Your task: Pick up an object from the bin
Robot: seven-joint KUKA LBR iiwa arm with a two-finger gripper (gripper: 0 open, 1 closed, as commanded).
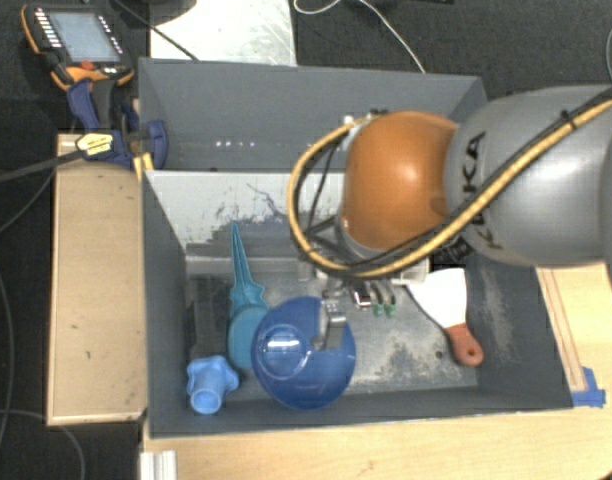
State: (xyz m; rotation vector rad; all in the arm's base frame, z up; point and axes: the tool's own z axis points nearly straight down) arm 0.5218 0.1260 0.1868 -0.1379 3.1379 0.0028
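While the blue bowl (291, 366) is lying by the bin (176, 258) front edge, the gripper (333, 330) is hanging over its right rim, spread unclear.

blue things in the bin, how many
3: a round bowl bottom centre, a long-spouted bulb left of it, a small knob bottom left. The arm may hide more.

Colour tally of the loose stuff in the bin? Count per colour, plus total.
Blue: 3 (round bowl, long-spouted funnel, small knobby piece)
White with red-brown handle: 1 (flat scraper)
Total: 4 in view; more may lie under the arm.
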